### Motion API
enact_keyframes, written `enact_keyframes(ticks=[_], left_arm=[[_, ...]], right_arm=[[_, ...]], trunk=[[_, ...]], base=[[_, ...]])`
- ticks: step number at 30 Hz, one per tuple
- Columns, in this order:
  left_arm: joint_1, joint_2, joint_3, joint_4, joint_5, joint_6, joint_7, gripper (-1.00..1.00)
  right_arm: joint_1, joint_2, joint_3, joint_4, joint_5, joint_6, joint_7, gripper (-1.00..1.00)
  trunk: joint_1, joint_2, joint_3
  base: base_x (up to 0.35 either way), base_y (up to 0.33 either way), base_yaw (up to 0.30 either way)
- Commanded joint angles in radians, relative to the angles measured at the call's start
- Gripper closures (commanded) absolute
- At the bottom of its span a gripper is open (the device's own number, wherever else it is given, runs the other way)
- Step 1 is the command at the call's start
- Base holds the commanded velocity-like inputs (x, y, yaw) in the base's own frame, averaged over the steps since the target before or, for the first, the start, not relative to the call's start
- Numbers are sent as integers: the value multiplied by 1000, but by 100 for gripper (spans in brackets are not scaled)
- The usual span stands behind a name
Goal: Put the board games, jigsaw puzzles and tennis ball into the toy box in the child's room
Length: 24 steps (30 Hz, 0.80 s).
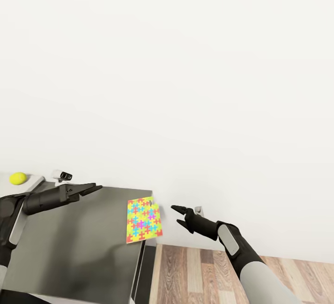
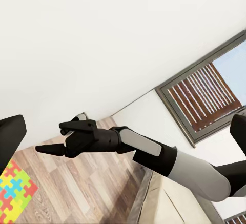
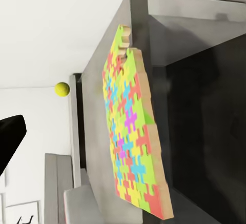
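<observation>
At the desk's [image 1: 69, 248] right edge, one jigsaw puzzle [image 1: 144, 219] is lying flat on the dark top, overhanging the rim a little. One tennis ball [image 1: 18, 178] is sitting far back on the left, on the paler section. The left hand [image 1: 93, 188] is hovering over the desk, its fingers parted, gripping nothing. The right hand [image 1: 178, 216] is hanging over the wood floor [image 1: 208, 271] just right of the puzzle, fingers slightly spread, empty.
</observation>
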Motion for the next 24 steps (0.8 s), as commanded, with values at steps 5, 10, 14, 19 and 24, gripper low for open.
enact_keyframes(ticks=[5, 10, 14, 19, 24], left_arm=[[0, 0, 0, 0, -1, 11, -4, -100], [0, 0, 0, 0, 0, 11, -4, -100], [0, 0, 0, 0, 0, 11, -4, -100], [0, 1, 0, 0, -1, 11, -4, -100], [0, 1, 0, 0, -1, 10, -4, -100]], right_arm=[[-1, 2, -6, 0, 5, 6, 1, -100], [-1, 2, -6, 0, 8, 6, -5, -100], [-1, 2, -6, 0, 9, 6, -8, -100], [-2, 2, -6, 0, 9, 6, -9, -100], [-3, 2, -6, 0, 10, 6, -9, -100]], trunk=[[0, -1, -1], [0, -1, -1], [0, -1, -1], [0, -1, -1], [0, -1, -1]], base=[[-26, 24, 0], [-69, 39, 0], [-17, 10, 0], [-4, 38, 0], [-1, 128, 0]])
